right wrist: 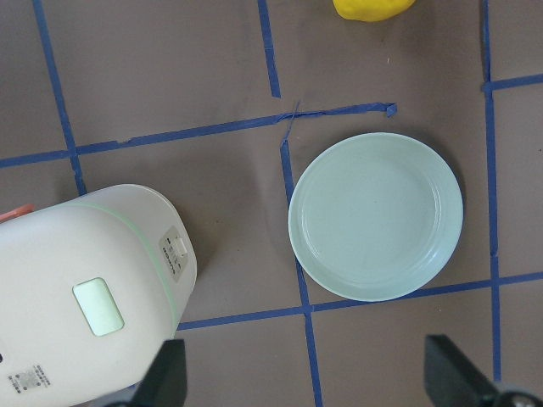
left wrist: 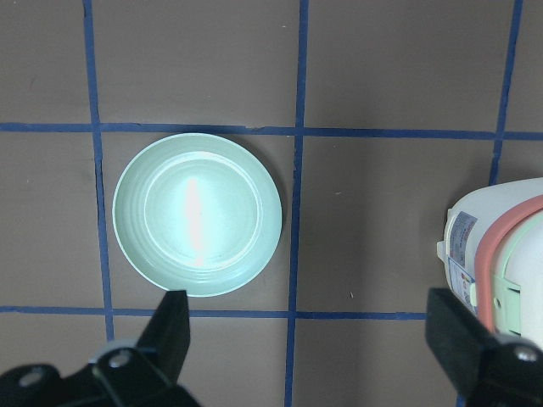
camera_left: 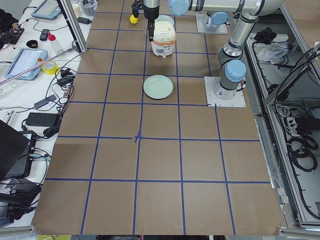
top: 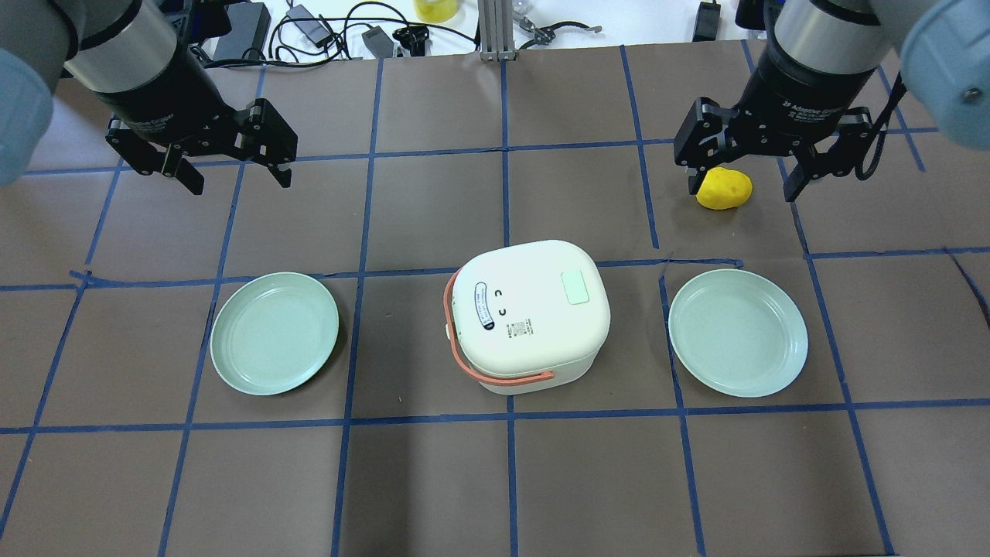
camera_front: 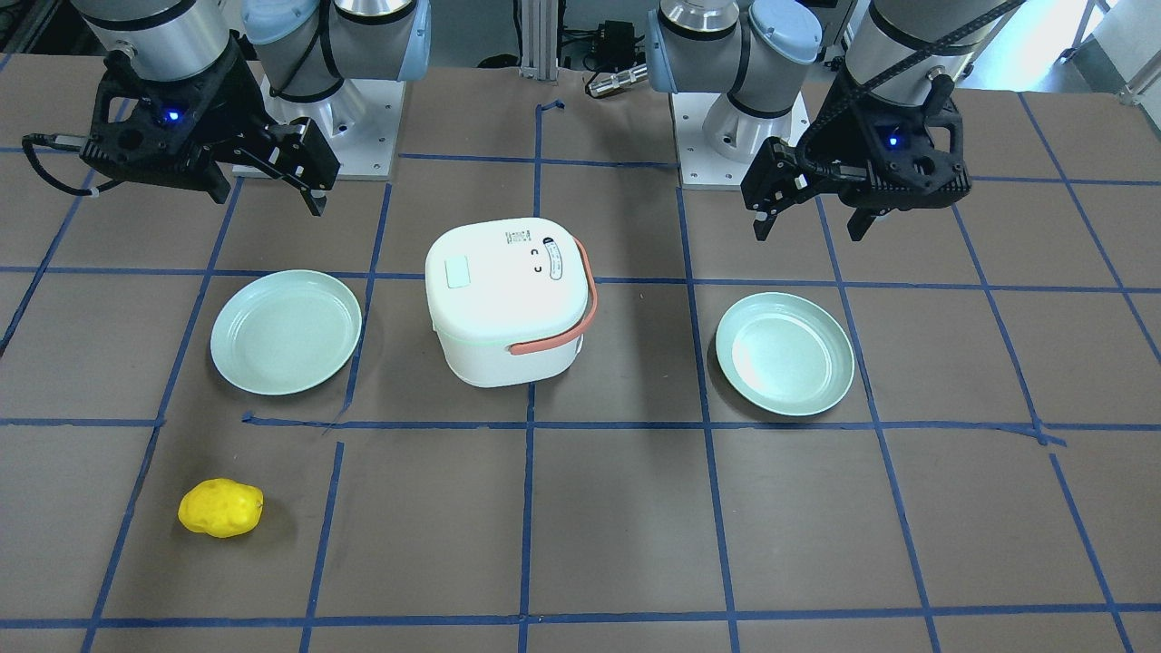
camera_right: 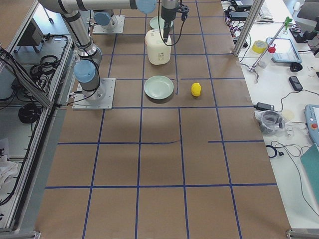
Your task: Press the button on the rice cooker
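Note:
The white rice cooker [camera_front: 508, 299] with an orange handle stands at the table's middle, lid shut; it also shows in the overhead view [top: 530, 313]. A pale green rectangular button [top: 576, 288] sits on its lid and shows in the right wrist view [right wrist: 99, 305]. My left gripper [top: 238, 178] is open and empty, hovering above the table far left of the cooker. My right gripper [top: 742, 186] is open and empty, hovering far right of the cooker, short of a yellow potato-like object [top: 724, 188]. The left wrist view catches only the cooker's edge [left wrist: 501, 254].
Two pale green plates lie either side of the cooker, one on my left [top: 274, 333] and one on my right [top: 737, 333]. The yellow object [camera_front: 220, 508] lies past the right plate. Blue tape lines grid the brown table.

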`<state>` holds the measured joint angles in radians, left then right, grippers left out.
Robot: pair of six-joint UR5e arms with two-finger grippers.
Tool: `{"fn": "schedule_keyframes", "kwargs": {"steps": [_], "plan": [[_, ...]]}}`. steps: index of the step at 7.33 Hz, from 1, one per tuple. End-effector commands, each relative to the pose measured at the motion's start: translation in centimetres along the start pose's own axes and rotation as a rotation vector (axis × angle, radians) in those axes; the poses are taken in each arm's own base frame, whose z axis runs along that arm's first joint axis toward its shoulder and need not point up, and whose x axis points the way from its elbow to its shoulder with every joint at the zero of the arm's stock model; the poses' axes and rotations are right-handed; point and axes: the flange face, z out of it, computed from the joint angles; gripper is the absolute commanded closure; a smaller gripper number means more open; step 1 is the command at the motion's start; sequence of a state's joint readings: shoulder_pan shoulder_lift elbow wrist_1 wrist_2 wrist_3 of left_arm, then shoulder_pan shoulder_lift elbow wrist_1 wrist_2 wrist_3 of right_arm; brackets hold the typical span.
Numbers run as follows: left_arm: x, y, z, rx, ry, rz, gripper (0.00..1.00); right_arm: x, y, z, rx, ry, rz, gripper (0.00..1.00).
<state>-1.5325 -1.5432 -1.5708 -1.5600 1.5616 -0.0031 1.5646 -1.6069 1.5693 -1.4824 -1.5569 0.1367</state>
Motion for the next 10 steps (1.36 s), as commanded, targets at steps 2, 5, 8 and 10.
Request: {"fn": "schedule_keyframes", "kwargs": {"steps": [2,5,8,10], "plan": [[0.0,0.0,0.0,0.0,0.0,0.0,0.0,0.0,0.05,-0.01,-0.001,0.0,0.003,0.0],[0.0,0.0,0.0,0.0,0.0,0.0,0.0,-0.25,-0.13,0.01,0.006,-0.016,-0.003,0.0],[0.0,0.0,0.0,0.0,0.0,0.0,0.0,-0.35,-0.41,-0.05,0.008,-0.023,-0.007,0.0],[0.0,0.0,0.0,0.0,0.0,0.0,0.0,-0.32,-0.45,0.23,-0.002,-0.018,-0.008,0.0]]}}
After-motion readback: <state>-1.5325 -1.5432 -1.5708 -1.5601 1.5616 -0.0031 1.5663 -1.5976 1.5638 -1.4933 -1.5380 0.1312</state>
